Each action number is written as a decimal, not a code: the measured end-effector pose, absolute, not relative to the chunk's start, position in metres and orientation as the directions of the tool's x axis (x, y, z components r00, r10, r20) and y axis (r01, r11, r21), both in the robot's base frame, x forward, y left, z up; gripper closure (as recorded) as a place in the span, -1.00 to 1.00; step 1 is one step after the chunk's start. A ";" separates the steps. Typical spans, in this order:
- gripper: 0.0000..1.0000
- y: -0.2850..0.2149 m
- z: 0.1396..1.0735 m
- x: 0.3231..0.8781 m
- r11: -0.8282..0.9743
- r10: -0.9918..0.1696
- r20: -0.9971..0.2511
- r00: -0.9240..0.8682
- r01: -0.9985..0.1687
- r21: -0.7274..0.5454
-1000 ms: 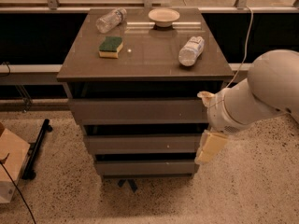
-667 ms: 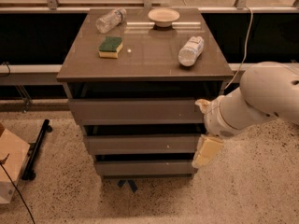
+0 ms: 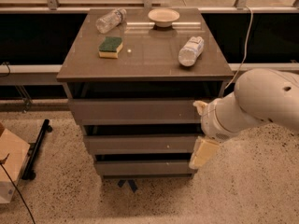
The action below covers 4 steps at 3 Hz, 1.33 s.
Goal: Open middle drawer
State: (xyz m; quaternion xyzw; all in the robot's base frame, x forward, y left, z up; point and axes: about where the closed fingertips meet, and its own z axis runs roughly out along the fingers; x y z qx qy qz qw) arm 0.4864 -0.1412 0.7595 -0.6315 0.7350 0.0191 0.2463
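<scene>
The middle drawer sits in the cabinet between the top drawer and the bottom drawer. Its flat front is pushed in, with a dark gap above it, and it looks as shut as it did a second ago.

What has changed is the claw. It has crept a little left and down, and now hangs at the cabinet's right edge, in front of the right end of the middle drawer. Its two pale fingers stand apart and grip nothing. One is up at the level of the top drawer and the other is low across the middle and bottom fronts. I cannot tell whether the lower one touches a front.

The task therefore seems to be in its approach, with no pull begun. As the front has no handle, the claw will likely need to hook its top lip through the gap.

On the worktop lie a sponge, a bowl at the far edge, a far-left bottle and a right bottle. None is in the way.
</scene>
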 end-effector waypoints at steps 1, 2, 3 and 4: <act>-1.00 -0.134 0.747 0.492 0.196 -0.914 -0.403 -0.055 -0.928 -0.318; -1.00 -0.127 0.732 0.498 0.191 -0.908 -0.418 -0.033 -0.919 -0.344; -1.00 -0.120 0.716 0.507 0.202 -0.902 -0.432 -0.028 -0.909 -0.364; -1.00 -0.117 0.696 0.517 0.226 -0.893 -0.448 -0.043 -0.904 -0.363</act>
